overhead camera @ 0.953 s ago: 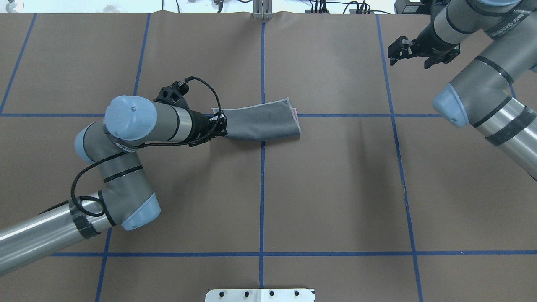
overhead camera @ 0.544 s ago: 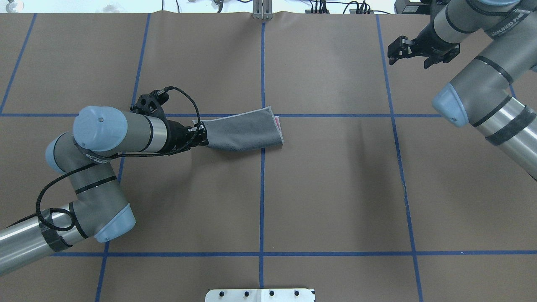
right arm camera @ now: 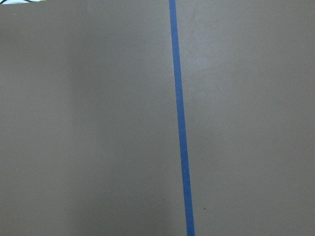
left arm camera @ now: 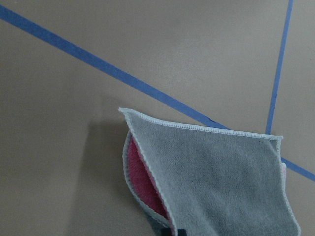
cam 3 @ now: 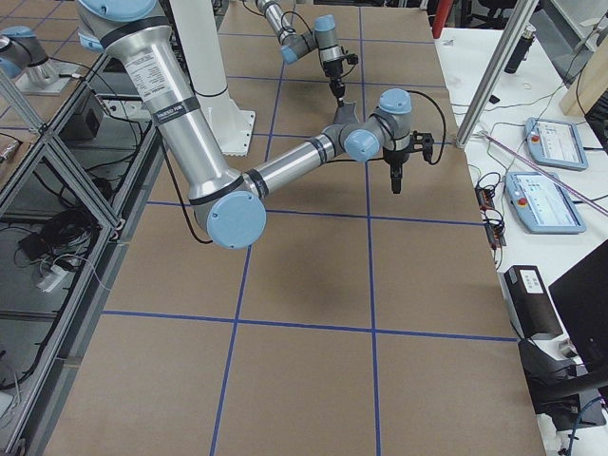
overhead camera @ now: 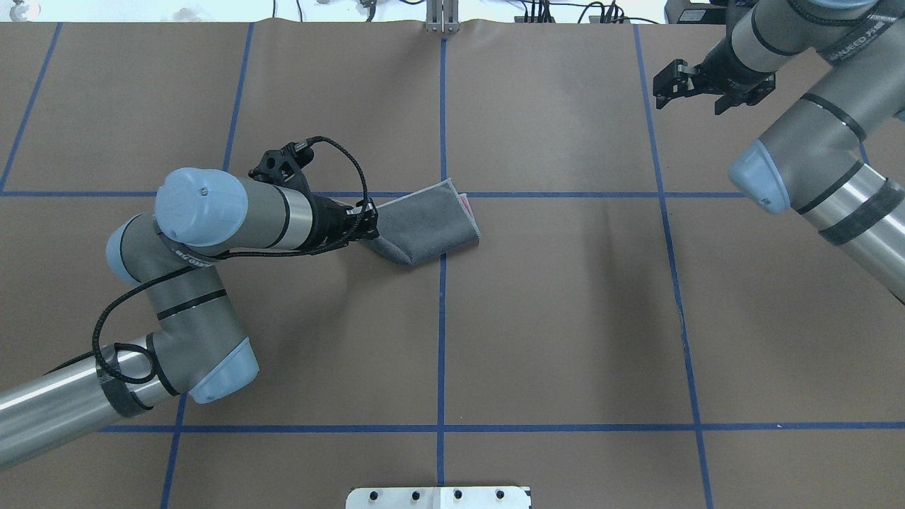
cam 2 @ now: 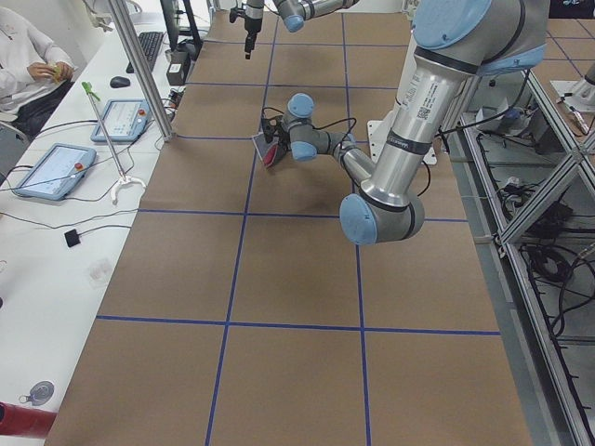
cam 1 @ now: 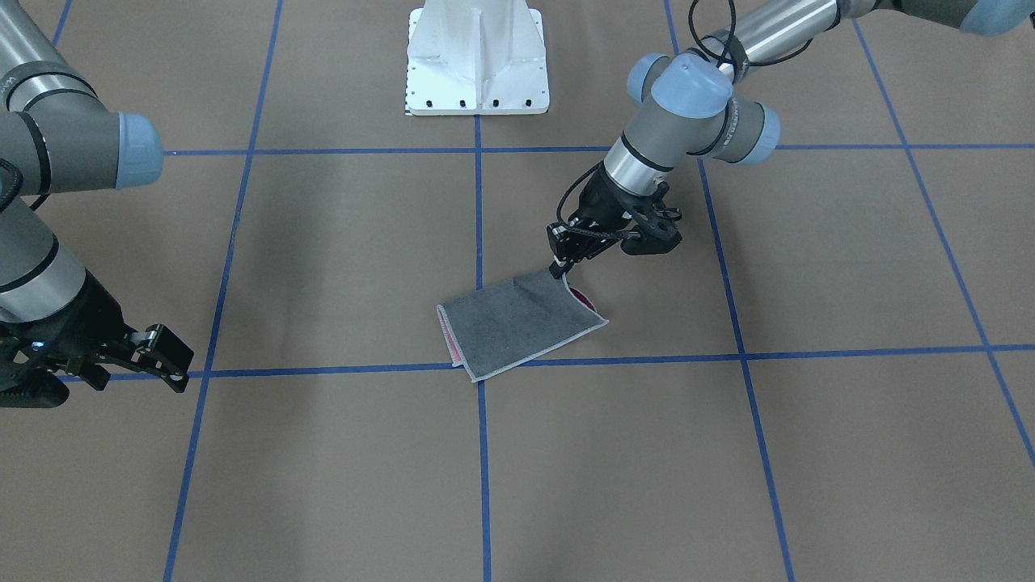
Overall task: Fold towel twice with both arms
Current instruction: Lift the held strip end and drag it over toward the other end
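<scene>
The towel [overhead camera: 433, 225], folded with its dark grey face outward and a sliver of pink showing at its open edges, lay near the middle of the worktop [overhead camera: 565, 318] over a crossing of blue tape lines [overhead camera: 440, 339]. In the overhead view its 3 o'clock end lay flat and its 9 o'clock end was raised. The left pincer [overhead camera: 369, 220] was closed on that raised end, pinching the cloth, while the right pincer [overhead camera: 693, 99], well apart toward 2 o'clock from the towel, hung over the worktop with its jaws spread wide and nothing between them.
</scene>
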Available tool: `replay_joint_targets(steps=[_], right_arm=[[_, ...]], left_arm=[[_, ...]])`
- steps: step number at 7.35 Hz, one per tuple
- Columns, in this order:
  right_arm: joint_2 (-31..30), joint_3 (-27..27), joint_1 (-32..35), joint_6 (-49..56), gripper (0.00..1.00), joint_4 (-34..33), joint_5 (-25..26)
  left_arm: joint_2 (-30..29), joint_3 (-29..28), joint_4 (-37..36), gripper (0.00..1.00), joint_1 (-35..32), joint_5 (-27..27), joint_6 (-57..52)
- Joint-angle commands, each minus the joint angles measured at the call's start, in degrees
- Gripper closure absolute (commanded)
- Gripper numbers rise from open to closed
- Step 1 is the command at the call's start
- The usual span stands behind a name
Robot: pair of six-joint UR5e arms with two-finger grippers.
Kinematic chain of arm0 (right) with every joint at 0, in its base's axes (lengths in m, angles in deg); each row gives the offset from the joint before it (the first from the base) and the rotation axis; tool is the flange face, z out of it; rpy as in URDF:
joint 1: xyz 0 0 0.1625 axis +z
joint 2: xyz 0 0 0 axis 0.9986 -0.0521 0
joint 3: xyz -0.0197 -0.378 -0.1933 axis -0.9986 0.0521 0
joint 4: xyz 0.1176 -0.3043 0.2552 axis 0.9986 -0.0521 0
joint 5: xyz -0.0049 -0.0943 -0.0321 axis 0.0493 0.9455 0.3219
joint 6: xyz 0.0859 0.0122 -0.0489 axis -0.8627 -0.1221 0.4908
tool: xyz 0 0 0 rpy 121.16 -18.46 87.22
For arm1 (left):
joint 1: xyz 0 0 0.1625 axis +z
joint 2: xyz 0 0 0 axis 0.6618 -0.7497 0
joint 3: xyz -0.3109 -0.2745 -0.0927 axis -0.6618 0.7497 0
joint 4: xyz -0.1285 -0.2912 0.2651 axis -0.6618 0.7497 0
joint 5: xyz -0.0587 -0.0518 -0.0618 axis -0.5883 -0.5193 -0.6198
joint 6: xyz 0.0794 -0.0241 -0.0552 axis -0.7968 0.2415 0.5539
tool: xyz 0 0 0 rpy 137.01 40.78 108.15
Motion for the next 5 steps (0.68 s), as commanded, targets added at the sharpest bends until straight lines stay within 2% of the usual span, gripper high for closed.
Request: replay_joint_targets(steps=[1, 5], right_arm=[[-0.1, -0.1, 0.0, -0.2, 0.00, 0.0, 0.0], [-0.5, 0.0, 0.0, -0.2, 0.00, 0.0, 0.0]], left_arm=[[-5.8, -0.4, -7.9, 1.00, 0.9, 2.3, -0.1], [-16.3, -11.3, -7.9, 1.00, 1.8, 4.8, -0.4]])
